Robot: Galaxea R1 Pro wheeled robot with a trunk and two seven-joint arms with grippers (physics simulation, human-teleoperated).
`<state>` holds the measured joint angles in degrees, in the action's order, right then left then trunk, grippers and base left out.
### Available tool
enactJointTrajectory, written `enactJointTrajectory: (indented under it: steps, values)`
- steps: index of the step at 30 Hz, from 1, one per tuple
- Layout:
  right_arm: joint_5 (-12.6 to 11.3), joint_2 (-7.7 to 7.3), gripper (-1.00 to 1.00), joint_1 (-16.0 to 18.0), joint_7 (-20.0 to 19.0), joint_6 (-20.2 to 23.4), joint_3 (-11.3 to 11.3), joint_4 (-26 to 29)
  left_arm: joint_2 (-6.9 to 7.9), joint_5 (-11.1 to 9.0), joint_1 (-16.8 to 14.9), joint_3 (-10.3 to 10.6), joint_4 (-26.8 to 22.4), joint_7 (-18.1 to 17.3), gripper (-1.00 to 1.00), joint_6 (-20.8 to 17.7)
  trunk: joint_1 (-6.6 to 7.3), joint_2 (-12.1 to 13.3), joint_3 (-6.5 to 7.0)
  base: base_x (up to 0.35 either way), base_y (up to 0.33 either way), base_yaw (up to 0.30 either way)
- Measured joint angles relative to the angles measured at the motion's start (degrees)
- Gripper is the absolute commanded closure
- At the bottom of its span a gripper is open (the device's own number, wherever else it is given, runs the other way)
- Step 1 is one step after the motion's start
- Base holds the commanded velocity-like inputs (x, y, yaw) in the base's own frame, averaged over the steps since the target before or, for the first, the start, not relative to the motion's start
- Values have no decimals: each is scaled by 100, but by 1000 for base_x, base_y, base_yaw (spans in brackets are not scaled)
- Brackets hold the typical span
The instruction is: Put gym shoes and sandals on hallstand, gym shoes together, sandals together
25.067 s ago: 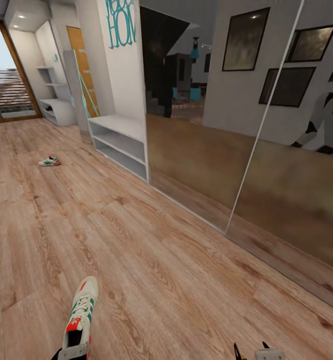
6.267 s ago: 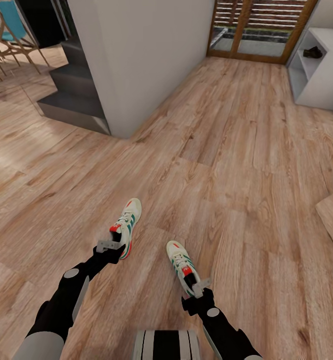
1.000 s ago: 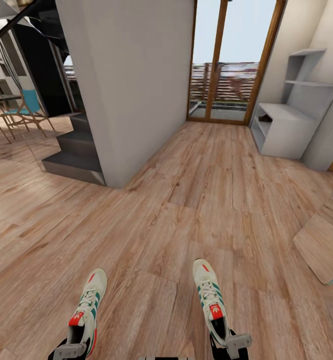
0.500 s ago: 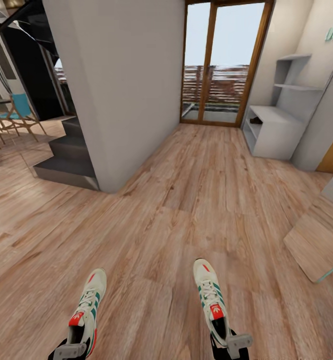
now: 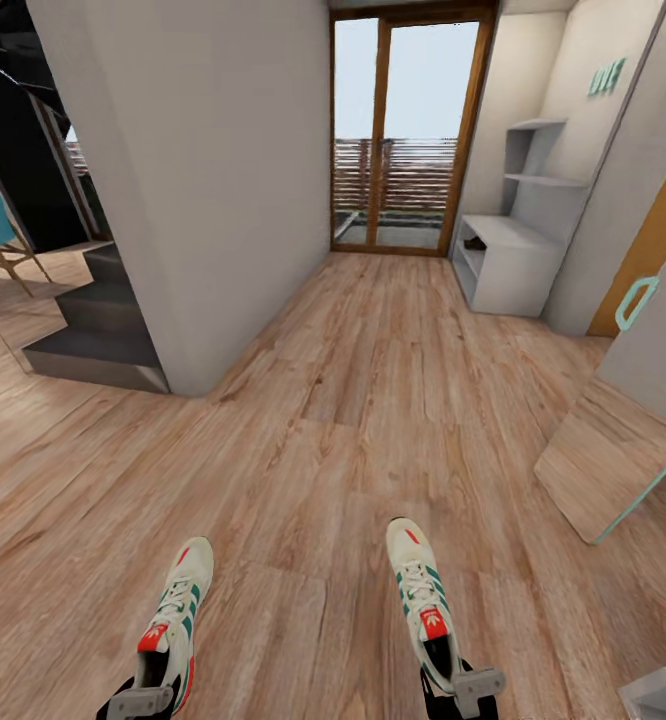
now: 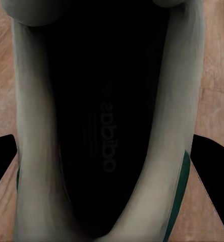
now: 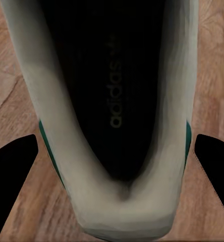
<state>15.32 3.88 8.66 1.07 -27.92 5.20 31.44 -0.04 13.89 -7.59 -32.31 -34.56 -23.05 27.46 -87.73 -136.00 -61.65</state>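
Looking into each gym shoe (image 6: 109, 126) (image 7: 114, 101), wrist views reveal printed insoles.

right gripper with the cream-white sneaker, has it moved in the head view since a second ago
No. The right gripper holds its cream-white green-striped sneaker at the same spot in the picture; the pale grey-white hallstand and corridor shifted because the camera turned.

Little of the robot's body shows. In the head view, the left gripper (image 5: 138, 702) is a matte black housing capped by a flat pale grey plate with small dark screw holes. The right gripper (image 5: 463, 692) has the same black body and a grey, angular bracket. In both wrist views the fingers (image 6: 213, 174) (image 7: 13, 171) appear as plain black wedge shapes.
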Motion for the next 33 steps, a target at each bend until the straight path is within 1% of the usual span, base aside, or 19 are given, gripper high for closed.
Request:
enactJointTrajectory:
  steps: [4,8,13,17,25,33]
  values:
    - [-1,0,100,0,0,0,0,0,0,-3,0,2,4,0,100,4,2,0,24,183,0,-197]
    - [-5,4,100,0,4,0,11,-2,0,-8,1,-1,14,0,100,0,3,0,41,297,0,-125]
    - [-6,25,100,1,2,0,15,5,0,-10,2,1,193,2,100,8,3,0,44,331,0,-14]
    - [-10,51,100,1,1,-1,3,19,0,-35,1,-8,214,9,100,5,3,0,44,335,0,0]
    - [-3,-6,100,1,-14,-1,1,41,0,-40,2,-13,218,10,100,5,3,0,44,335,0,0]
    - [2,-6,100,1,-8,0,-7,11,0,-49,2,-26,219,10,100,5,3,0,44,334,0,0]
